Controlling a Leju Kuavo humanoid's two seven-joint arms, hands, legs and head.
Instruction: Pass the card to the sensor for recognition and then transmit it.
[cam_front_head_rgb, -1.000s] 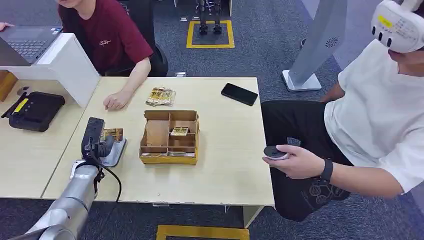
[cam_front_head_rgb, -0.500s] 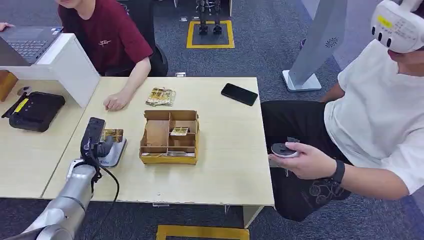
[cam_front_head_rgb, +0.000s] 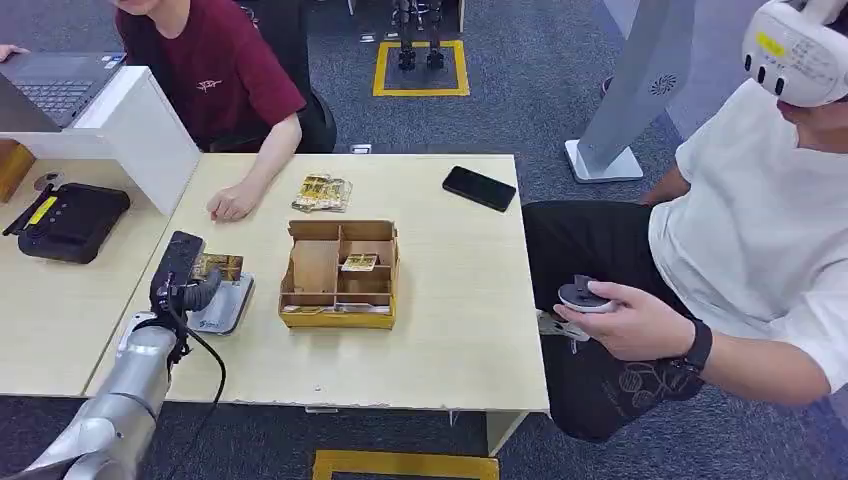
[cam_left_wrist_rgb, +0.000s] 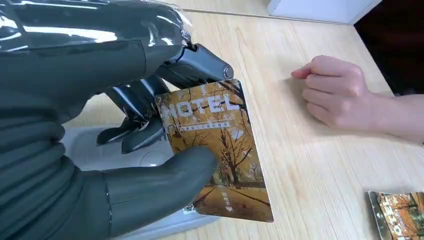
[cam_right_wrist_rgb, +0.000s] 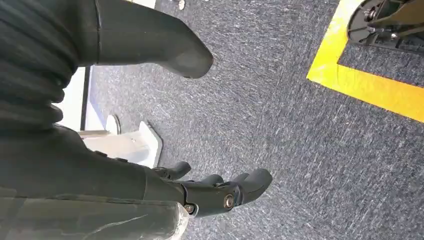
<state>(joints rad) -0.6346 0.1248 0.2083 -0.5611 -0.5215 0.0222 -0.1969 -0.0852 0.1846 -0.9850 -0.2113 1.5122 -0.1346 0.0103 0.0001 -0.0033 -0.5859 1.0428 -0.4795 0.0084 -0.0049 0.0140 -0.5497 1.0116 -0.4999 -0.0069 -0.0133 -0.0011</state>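
**Card held over the sensor**

Card (cam_left_wrist_rgb: 217, 150) sat pinched in your left hand (cam_left_wrist_rgb: 125, 165), thumb on its face and dark fingers (cam_left_wrist_rgb: 135, 135) behind, just above the grey sensor (cam_front_head_rgb: 222, 305) at lower left of the head view. Your right hand (cam_right_wrist_rgb: 215, 192) hung empty, fingers spread apart.

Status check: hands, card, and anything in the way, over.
Left hand pinches the card over the grey sensor. Right hand open above the floor. Person's fist rests beside, not blocking.
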